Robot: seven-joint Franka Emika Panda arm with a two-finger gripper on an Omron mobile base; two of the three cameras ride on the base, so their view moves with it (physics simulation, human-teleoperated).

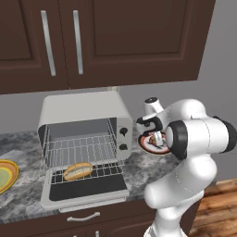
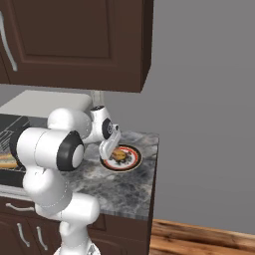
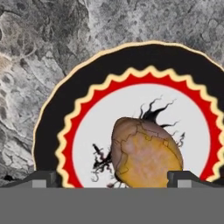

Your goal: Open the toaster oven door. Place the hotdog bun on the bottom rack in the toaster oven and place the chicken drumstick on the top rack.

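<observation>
Jaws spread wide, your gripper (image 3: pixel 112 177) hangs over the drumstick (image 3: pixel 146 153) on its plate (image 3: pixel 52 131), fingers either side, holding nothing; the bun (image 1: pixel 77 171) lies on the bottom rack (image 1: pixel 99 173) above the dropped door (image 1: pixel 85 190), so only the drumstick awaits its top rack (image 1: pixel 81 152).

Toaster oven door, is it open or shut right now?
Open: the toaster oven door lies folded down flat, and the hotdog bun shows on a rack pulled out over it.

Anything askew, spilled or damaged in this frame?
Nothing stands out. The toaster oven door lies open, the hotdog bun rests flat on the bottom rack, and the chicken drumstick sits on its plate under the open tool.
</observation>
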